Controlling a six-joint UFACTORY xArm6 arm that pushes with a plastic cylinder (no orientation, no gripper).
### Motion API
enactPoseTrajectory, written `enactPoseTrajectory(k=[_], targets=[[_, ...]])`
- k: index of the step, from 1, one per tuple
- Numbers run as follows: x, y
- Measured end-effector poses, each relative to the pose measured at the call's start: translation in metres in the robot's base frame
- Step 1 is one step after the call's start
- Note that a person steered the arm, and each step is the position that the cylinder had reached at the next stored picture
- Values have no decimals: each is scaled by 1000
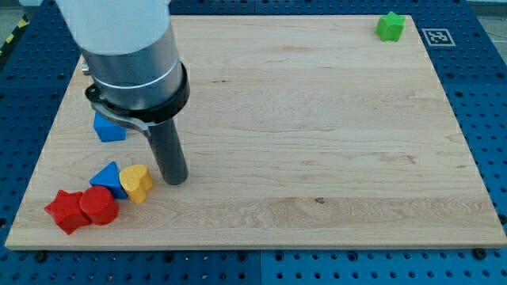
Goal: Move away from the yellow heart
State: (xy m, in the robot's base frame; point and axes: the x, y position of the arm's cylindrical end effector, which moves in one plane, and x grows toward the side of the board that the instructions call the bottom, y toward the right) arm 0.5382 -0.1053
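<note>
The yellow heart [137, 183] lies at the view's lower left on the wooden board [317, 119]. My tip [175, 180] rests on the board just to the right of the yellow heart, a small gap apart. A blue triangle [107, 178] touches the heart's left side. A red cylinder [98, 207] and a red star [66, 210] sit below and left of them.
A blue cube [108, 127] lies above the cluster, partly hidden behind the arm's grey body [131, 55]. A green star [390, 26] sits at the view's top right corner. A blue pegboard [483, 95] surrounds the board.
</note>
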Motion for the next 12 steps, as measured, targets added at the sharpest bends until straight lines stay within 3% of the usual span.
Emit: enactPoseTrajectory(k=[8,12], targets=[[-15,-68],[-15,31]])
